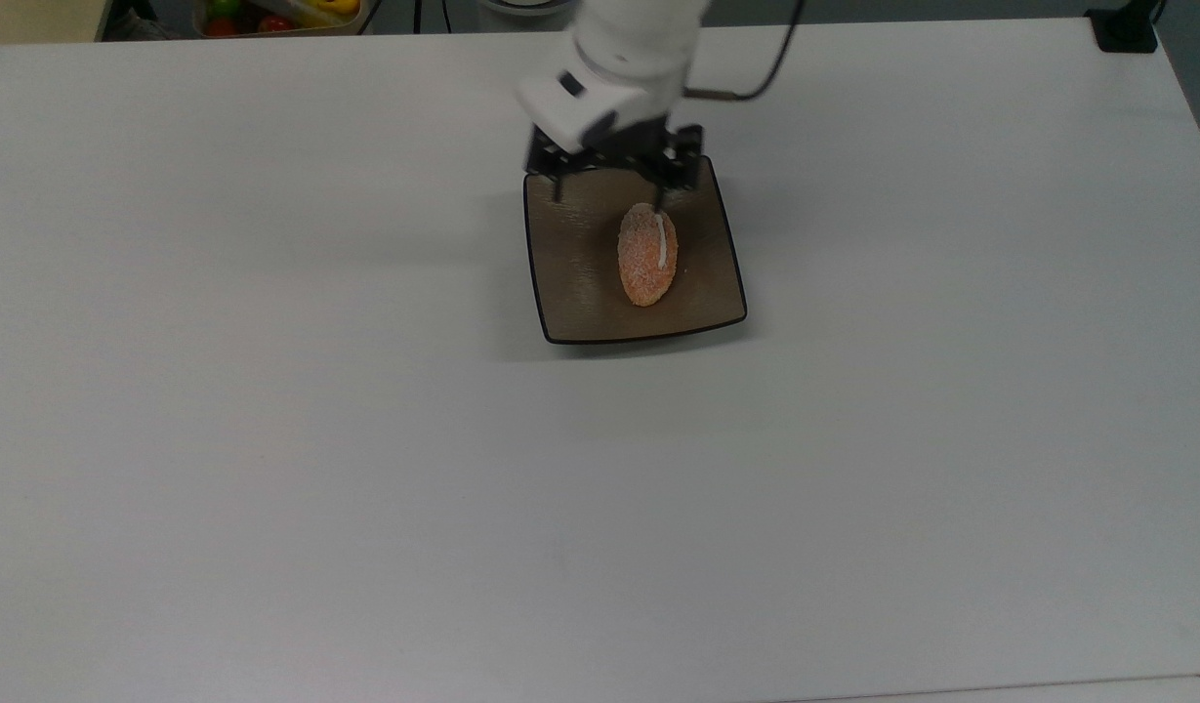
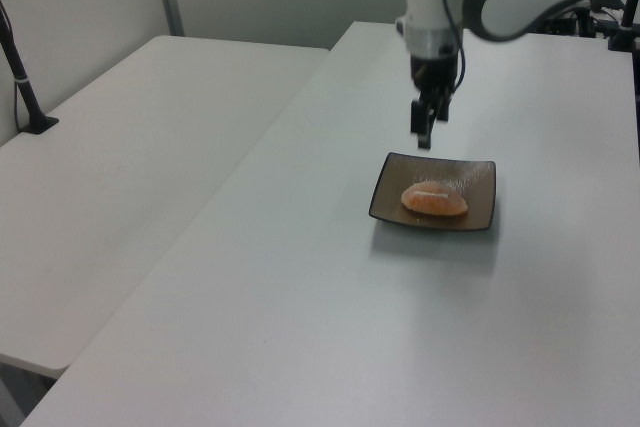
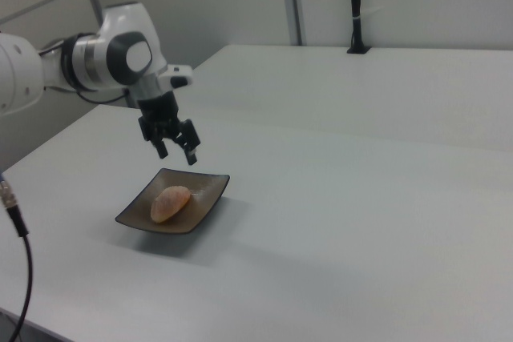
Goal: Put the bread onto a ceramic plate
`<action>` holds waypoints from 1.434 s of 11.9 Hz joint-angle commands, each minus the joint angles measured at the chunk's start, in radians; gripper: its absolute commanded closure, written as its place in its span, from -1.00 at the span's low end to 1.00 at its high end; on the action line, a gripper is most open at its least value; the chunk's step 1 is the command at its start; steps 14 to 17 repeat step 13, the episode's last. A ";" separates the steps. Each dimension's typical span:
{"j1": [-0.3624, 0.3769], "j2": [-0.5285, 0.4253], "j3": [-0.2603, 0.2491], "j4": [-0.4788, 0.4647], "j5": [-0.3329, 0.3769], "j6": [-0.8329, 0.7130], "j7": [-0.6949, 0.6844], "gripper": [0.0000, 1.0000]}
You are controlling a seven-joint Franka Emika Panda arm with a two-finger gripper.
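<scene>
A: Top view first. The bread (image 1: 647, 255) lies flat on the plate (image 1: 570, 293), near its middle, long axis running up and down the picture, the white stripe on top. The plate sits on the white desk (image 1: 268, 439), toward the far side.

B: And the tool (image 1: 610, 194)?

A: It hangs over the plate's far edge with its two fingers spread wide apart. Nothing is between them and nothing touches them. I judge the bread has been let go, since it rests on its own.

B: Left view?

A: The bread (image 2: 434, 199) sits inside the plate (image 2: 480, 215), well within the rim, so it looks settled and unlikely to roll off. The tool (image 2: 426, 131) is in the air above the plate's far edge, clear of both plate and bread. From this angle the fingers overlap, so their spread is harder to read.

B: Right view?

A: The tool (image 3: 177, 150) is above and behind the plate (image 3: 204, 206), fingers parted and empty, pointing down. The bread (image 3: 170, 202) lies on the plate's middle, apart from the tool.

B: Why the plate there?

A: It is within easy reach of the arm, flat on the desk, with bare surface all round. A tub of coloured items (image 1: 277, 15) stands at the far edge in the top view, well apart. The placing looks done to me.
</scene>
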 commanded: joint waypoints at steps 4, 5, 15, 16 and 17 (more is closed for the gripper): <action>0.013 -0.226 -0.223 0.001 0.152 -0.164 -0.279 -1.00; 0.013 -0.229 -0.243 0.004 0.176 -0.193 -0.296 -1.00; 0.010 -0.229 -0.240 0.003 0.178 -0.188 -0.314 -1.00; 0.010 -0.229 -0.240 0.003 0.178 -0.188 -0.314 -1.00; 0.010 -0.229 -0.240 0.003 0.178 -0.188 -0.314 -1.00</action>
